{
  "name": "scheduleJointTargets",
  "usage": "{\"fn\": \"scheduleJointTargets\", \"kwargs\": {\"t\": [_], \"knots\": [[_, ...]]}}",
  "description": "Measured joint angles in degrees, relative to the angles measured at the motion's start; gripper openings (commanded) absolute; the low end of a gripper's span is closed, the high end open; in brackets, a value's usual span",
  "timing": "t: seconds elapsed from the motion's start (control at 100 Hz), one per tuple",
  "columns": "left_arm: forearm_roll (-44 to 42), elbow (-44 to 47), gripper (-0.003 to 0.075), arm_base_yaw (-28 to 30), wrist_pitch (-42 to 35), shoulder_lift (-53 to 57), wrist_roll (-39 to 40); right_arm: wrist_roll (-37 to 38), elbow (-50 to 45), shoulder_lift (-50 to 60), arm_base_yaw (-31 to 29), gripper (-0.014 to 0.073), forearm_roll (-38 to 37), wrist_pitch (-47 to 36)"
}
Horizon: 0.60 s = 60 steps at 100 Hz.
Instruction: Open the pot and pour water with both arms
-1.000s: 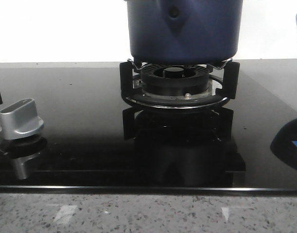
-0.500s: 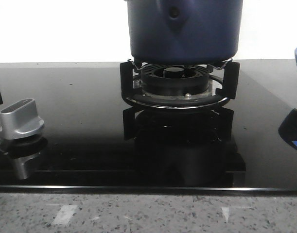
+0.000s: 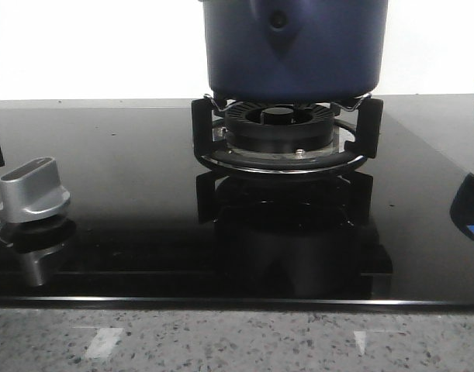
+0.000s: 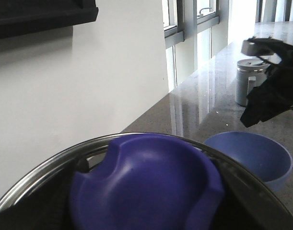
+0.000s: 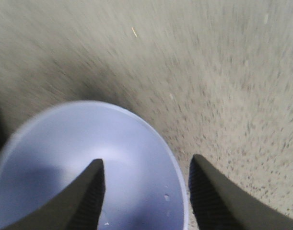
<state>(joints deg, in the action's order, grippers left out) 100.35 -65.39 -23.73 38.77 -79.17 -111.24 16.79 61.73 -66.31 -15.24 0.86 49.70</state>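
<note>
The dark navy pot [image 3: 295, 46] stands on the burner grate [image 3: 283, 147]; the front view cuts off its top. In the left wrist view a blue lid knob [image 4: 151, 187] fills the foreground inside the lid's metal rim [image 4: 41, 172]. My left gripper [image 4: 146, 206] hugs the knob, with dark finger shapes at both sides. My right gripper [image 5: 146, 163] is open, straddling the rim of a light-blue bowl [image 5: 64, 158], one finger inside and one over the counter. Water shows only as droplets on the bowl's wall.
A silver stove knob [image 3: 33, 190] sits at the left of the black glass cooktop [image 3: 128, 155]. The bowl [image 4: 251, 155] rests on the speckled counter beside the stove, under the black right gripper [image 4: 273, 93]. A metal canister [image 4: 247, 81] stands beyond it, by the windows.
At the front view's right edge the blue bowl dropped lower, then slid further out of frame; its dark reflection on the glass shrank to the right. The pot stayed still.
</note>
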Motion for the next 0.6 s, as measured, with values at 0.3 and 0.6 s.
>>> {"fn": "scheduleJointTargets", "kwargs": {"t": [0.3,0.6], "knots": [[0.2,-7.3,0.0337,-3.4,0.3,-10.5,0.0,0.0,0.0,17.2,2.8,-0.0067,0.0,-1.4],[0.2,-12.7,0.0337,-4.6,0.6,-17.9,0.0,-1.7,0.0,32.8,11.9,-0.0067,0.0,2.1]]}}
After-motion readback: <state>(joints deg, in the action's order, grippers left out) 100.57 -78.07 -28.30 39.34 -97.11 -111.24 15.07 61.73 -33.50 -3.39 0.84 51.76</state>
